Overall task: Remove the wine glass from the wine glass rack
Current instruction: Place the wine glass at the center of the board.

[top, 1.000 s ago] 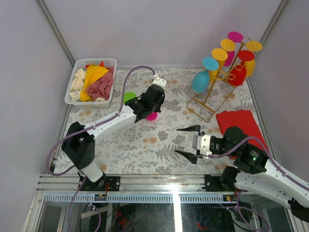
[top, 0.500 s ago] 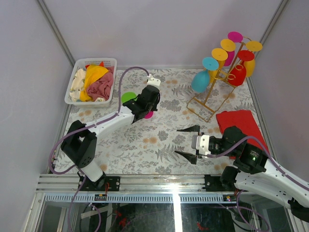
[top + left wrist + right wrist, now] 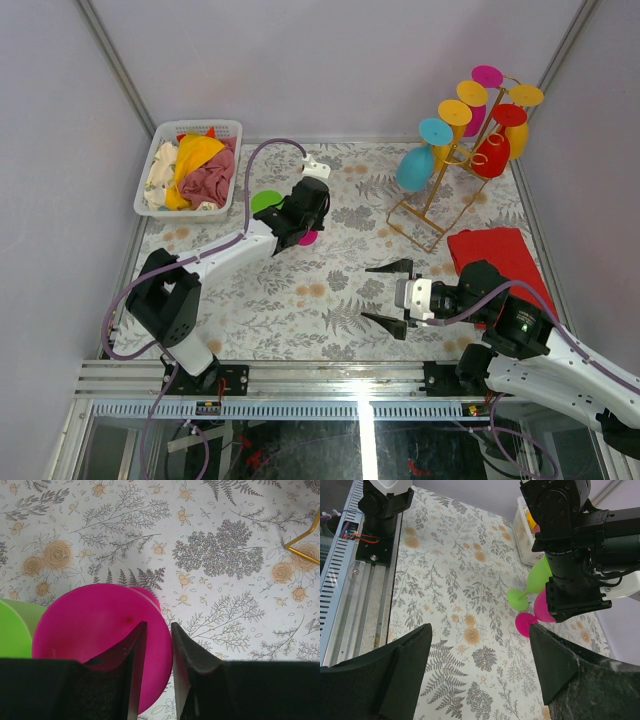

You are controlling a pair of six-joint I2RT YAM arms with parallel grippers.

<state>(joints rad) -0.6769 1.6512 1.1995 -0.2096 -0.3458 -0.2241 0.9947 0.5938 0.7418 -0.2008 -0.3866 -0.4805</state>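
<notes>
The left gripper (image 3: 159,632), jaws parted a crack and clamping nothing, sits right over the magenta wine glass (image 3: 95,625) on the table (image 3: 300,300), while the rack (image 3: 437,195) lies far right, nearer the wide-open, empty right gripper (image 3: 365,292).

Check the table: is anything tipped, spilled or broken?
Nothing stands out. The magenta glass and green glass look upright, close together on the table under the left gripper. The wine glass rack stands upright with its remaining glasses hanging. No spill or breakage shows; the rack just sits at an angle to the table edges.
</notes>
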